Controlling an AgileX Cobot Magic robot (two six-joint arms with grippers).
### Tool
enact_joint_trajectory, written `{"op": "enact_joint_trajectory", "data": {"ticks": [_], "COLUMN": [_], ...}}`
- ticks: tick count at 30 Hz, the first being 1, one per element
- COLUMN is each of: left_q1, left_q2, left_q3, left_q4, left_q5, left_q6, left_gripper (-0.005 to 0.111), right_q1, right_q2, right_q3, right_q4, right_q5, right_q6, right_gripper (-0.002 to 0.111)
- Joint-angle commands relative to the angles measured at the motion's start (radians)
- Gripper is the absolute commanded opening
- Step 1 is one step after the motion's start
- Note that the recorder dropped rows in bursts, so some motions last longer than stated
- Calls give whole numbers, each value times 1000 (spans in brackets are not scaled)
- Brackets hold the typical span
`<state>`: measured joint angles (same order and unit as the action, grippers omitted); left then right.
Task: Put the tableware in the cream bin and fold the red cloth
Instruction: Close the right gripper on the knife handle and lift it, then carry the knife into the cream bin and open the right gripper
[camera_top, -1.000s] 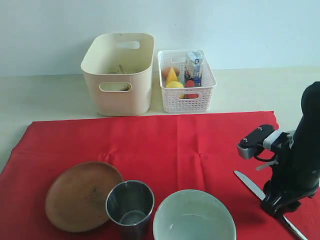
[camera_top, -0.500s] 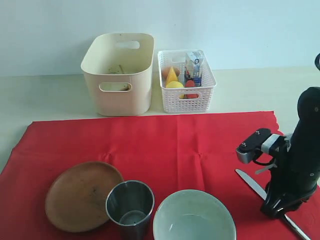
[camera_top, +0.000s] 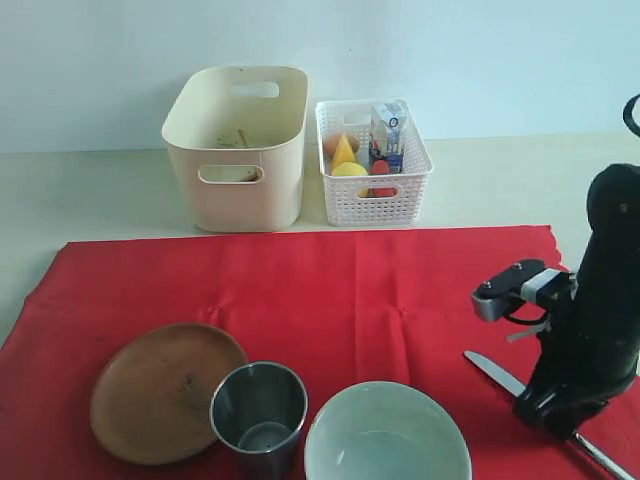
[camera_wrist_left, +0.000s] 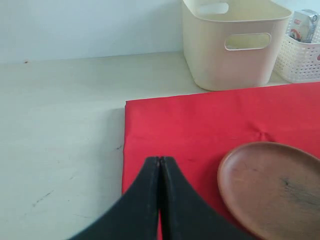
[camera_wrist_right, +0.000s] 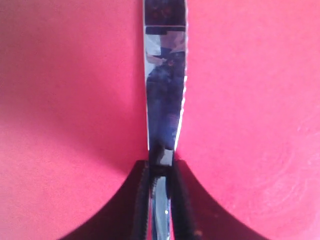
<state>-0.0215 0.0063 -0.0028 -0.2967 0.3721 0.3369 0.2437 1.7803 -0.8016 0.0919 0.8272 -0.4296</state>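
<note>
The silver table knife (camera_top: 490, 372) lies on the red cloth (camera_top: 330, 290) at the front right. My right gripper (camera_top: 548, 408) stands straight down on it, and in the right wrist view the gripper (camera_wrist_right: 161, 167) is shut on the knife (camera_wrist_right: 165, 90) across its width. The brown plate (camera_top: 165, 390), steel cup (camera_top: 259, 405) and pale bowl (camera_top: 387, 432) sit along the cloth's front. The cream bin (camera_top: 238, 150) stands behind the cloth; thin dark shapes inside it are too faint to name. My left gripper (camera_wrist_left: 160, 160) is shut on nothing, over the cloth's edge (camera_wrist_left: 200, 120) beside the plate (camera_wrist_left: 272, 190).
A white lattice basket (camera_top: 372, 165) holding food items and a milk carton stands right of the bin. Pale table (camera_top: 90, 190) surrounds the cloth. The left arm is out of the exterior view. The bin (camera_wrist_left: 232, 45) shows far off in the left wrist view.
The right arm has settled slightly lower over the knife. The knife's blade tip has slid a little toward the front. Plate, cup and bowl have stayed put.
</note>
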Motion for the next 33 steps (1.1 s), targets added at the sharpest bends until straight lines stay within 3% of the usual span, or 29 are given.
{"op": "enact_joint_trajectory", "data": {"ticks": [1, 7, 18, 24, 33], "left_q1": [3, 3, 3, 3, 3], "left_q2": [-6, -6, -6, -6, -6], "left_q3": [3, 3, 3, 3, 3], "left_q4": [-2, -2, -2, -2, -2], "left_q5": [-4, -4, -4, -4, -4], "left_q6": [-2, -2, -2, -2, -2], "left_gripper": [0, 0, 0, 0, 0], "right_q1": [1, 1, 1, 1, 1], "right_q2": [-11, -121, -290, -225, 106], "right_q3": [-74, -76, -179, -371, -739], "right_q4": [7, 28, 414, 782, 1480], "right_q5": [51, -49, -60, -92, -84], "right_q6": [96, 121, -132, -382, -1011], "right_gripper": [0, 0, 0, 0, 0]}}
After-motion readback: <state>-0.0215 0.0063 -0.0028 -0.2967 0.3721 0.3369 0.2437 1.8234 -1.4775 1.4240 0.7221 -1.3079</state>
